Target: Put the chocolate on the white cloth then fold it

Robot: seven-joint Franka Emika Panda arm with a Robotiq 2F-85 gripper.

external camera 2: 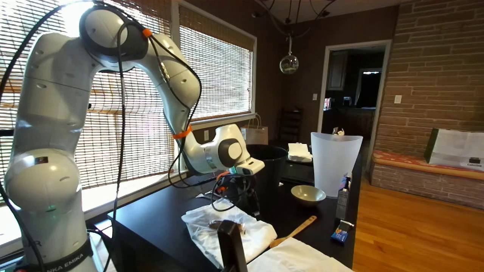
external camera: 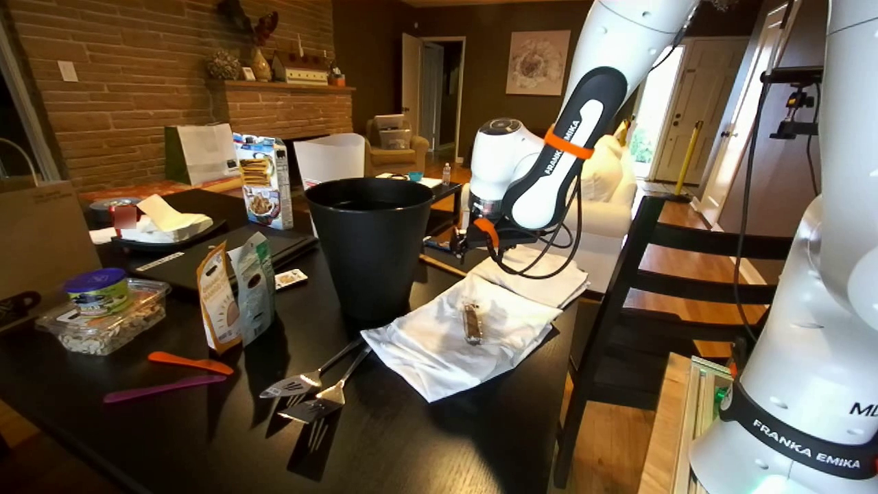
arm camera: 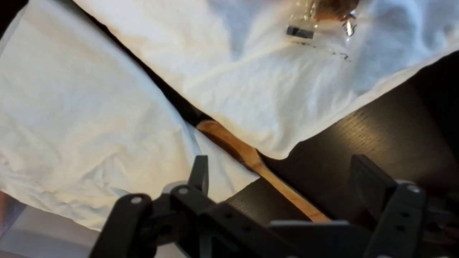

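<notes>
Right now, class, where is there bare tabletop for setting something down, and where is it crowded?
In an exterior view, bare tabletop lies between the metal utensils, white cloth and tabletop edge, and nearer the camera than the purple knife. Crowded: the gap between white cloth and folded cloth, holding the wooden spoon's head.

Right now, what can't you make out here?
Chocolate: wrist view, cut off by the top edge; in an exterior view, partly behind a dark post.
Wooden spoon: wrist view, handle end behind the pincer.
Black bin: in both exterior views, its wall hides the bottom.
</notes>
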